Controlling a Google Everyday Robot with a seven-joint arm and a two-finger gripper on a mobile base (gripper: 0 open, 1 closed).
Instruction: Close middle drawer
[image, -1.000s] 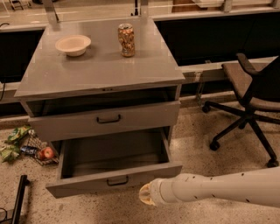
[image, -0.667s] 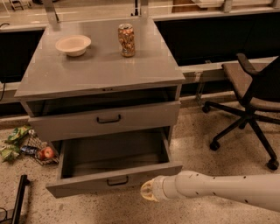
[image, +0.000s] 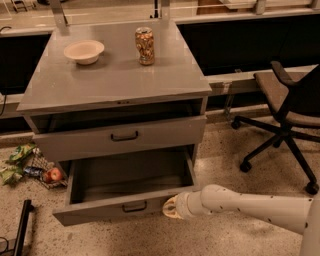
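The middle drawer (image: 100, 209) of the grey cabinet is pulled far out, and its deep tray is empty. Its low front carries a small black handle (image: 135, 206). My gripper (image: 170, 207) is at the end of the white arm (image: 250, 206), which reaches in from the right. The gripper sits at the right end of the drawer's front, touching it or very nearly so. The taller top drawer (image: 120, 136) above is slightly open. The lowest drawer is hidden under the open one.
A bowl (image: 84, 51) and a can (image: 145, 46) stand on the cabinet top. A black office chair (image: 287, 107) is on the right. Snack bags and an apple (image: 54, 174) lie on the floor at the left. A black bar (image: 20, 227) is at the lower left.
My gripper has moved a little down and in towards the right end of the drawer front. The drawer has not visibly moved.
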